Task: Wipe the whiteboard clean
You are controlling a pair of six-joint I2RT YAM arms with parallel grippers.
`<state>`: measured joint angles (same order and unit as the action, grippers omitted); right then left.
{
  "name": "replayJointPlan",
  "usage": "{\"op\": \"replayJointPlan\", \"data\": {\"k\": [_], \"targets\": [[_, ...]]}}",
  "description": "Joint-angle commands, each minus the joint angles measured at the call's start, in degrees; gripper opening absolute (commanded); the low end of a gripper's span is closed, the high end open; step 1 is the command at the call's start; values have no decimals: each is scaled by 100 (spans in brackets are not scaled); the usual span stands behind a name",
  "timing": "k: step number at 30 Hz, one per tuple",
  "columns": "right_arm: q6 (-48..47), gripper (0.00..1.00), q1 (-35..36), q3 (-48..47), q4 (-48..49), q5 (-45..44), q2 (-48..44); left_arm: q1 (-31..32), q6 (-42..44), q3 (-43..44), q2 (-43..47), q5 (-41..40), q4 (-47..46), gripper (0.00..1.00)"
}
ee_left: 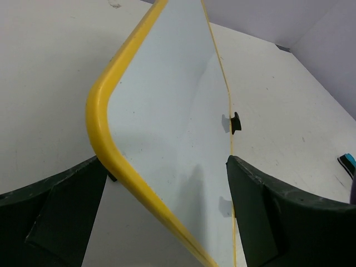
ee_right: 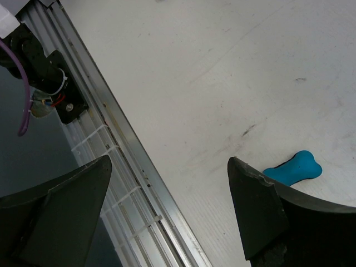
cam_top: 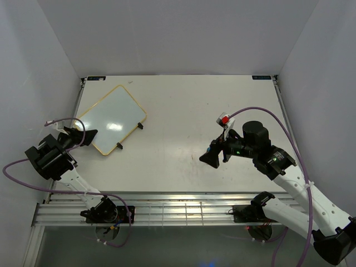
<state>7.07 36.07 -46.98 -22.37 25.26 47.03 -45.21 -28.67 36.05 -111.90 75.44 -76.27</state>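
Note:
The whiteboard point(cam_top: 111, 119) lies at the table's far left, yellow-rimmed, its surface blank. In the left wrist view the whiteboard point(ee_left: 172, 111) fills the middle, with its rounded corner nearest the camera. My left gripper point(cam_top: 83, 133) is open at the board's near-left corner, and its jaws point(ee_left: 164, 161) stand on either side of the yellow rim point(ee_left: 111, 150). My right gripper point(cam_top: 210, 158) is open and empty above the table right of centre. The blue eraser point(ee_right: 293, 168) lies on the table just beyond my right finger point(ee_right: 261, 211). It also shows small at the right edge of the left wrist view point(ee_left: 346, 161).
Two black clips point(cam_top: 140, 125) point(cam_top: 119, 147) stick out from the board's right edge. A ribbed metal rail point(cam_top: 167, 208) runs along the table's near edge and shows under my right gripper point(ee_right: 128, 167). White walls close in the left, right and far sides.

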Motion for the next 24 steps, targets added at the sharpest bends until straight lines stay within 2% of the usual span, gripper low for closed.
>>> {"op": "replayJointPlan", "data": {"k": [1,7,10,18,21,22,24], "targets": [[-74,90,31,-13,207,58,26,-5,54,60,124,-20,-1522,98],[-101,90,31,-21,198,32,44,-75,-393,112,265,-38,-1514,98],[-118,90,40,-13,189,14,44,-233,-753,51,405,-240,-1522,98],[-153,90,49,31,215,85,-18,-471,-869,-467,1249,-1022,-1452,98],[-162,90,57,49,207,94,-44,-480,-746,-696,1661,-1407,-971,98],[-171,90,58,49,198,102,-44,-489,-685,-766,1784,-1775,-368,98],[-162,90,66,75,180,85,-79,-506,-517,-766,2143,-2067,180,98]]}}
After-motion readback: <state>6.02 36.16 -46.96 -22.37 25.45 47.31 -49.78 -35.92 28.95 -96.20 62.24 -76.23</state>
